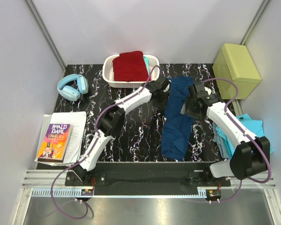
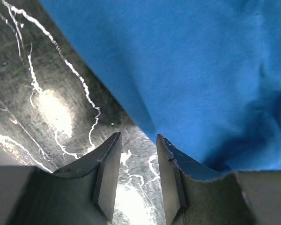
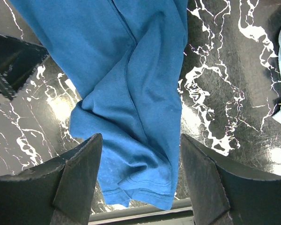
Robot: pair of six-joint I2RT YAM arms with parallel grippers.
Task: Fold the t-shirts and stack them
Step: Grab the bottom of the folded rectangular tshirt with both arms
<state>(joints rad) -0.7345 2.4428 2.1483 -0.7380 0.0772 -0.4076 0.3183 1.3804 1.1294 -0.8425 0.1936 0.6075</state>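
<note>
A navy blue t-shirt (image 1: 175, 117) lies as a long, rumpled strip down the middle of the black marbled table (image 1: 131, 131). My left gripper (image 1: 163, 89) sits low at the strip's far left edge. In the left wrist view its jaws (image 2: 138, 136) stand open over bare table, with the blue cloth (image 2: 201, 70) just beside the right finger. My right gripper (image 1: 189, 105) hovers over the strip's right side, open wide (image 3: 140, 136), and the shirt (image 3: 126, 93) lies below it, not gripped. A dark red t-shirt (image 1: 130, 65) fills the basket. Turquoise t-shirts (image 1: 246, 129) lie at the right.
The white basket (image 1: 154, 60) stands at the back centre. Light blue headphones (image 1: 73, 87) lie at the back left. A Roald Dahl book (image 1: 54, 140) rests on papers at the near left. A yellow-green box (image 1: 236, 63) stands at the back right corner.
</note>
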